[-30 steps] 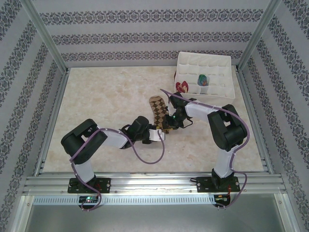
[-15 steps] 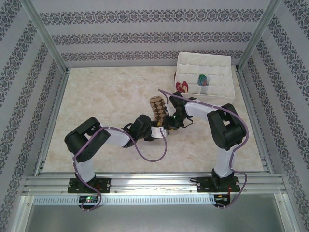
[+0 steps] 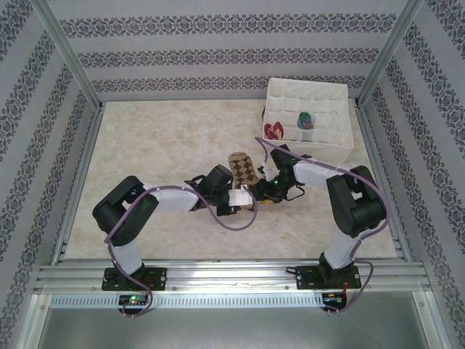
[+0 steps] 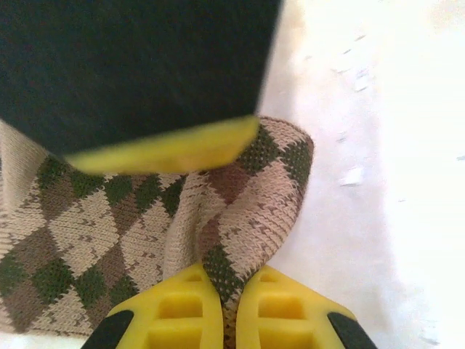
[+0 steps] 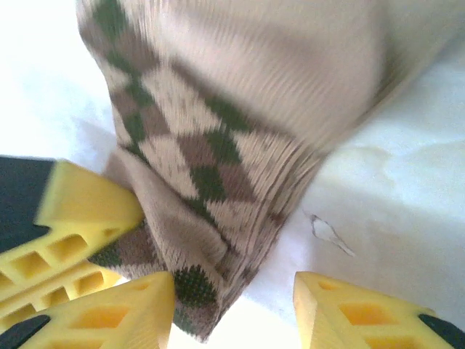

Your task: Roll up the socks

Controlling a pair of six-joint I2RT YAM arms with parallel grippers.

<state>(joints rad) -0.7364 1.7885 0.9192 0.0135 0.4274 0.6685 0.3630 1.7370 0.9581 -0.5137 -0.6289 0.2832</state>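
Marble-look tabletop (image 3: pixel 145 145) lines the floor of a papered, metal-framed enclosure; from the near edge both arms reach inward and meet at mid-table, the left gripper (image 4: pixel 229 294) coming in from the left and the right gripper (image 5: pixel 232 302) from the right, their tips almost touching; the left gripper is pinched tight on a raised fold at the near end of the argyle sock (image 3: pixel 243 167), with the cloth squeezed between its yellow pads and no gap to spare; the right gripper stands partly parted, the sock's near corner drooping against one of its fingers (image 5: pixel 109 309) while the other finger sits clear over bare table, so it clamps nothing that I can make out; from this pinch the sock runs away from both grippers toward the far side, its long axis near-to-far and leaning a little left, its rounded end farthest off and lying flat on the surface; the near end is doubled over, so I judge the roll barely begun, and the coming move has to travel along that axis, away from the arms; both grippers are equally close to the near end, but only the left one has hold of it; farther back, by the right corner, a white divided tray (image 3: pixel 349 116) holds the red sock (image 3: pixel 274 131) and the striped sock (image 3: pixel 306 121), each in its own compartment, well apart from the work.
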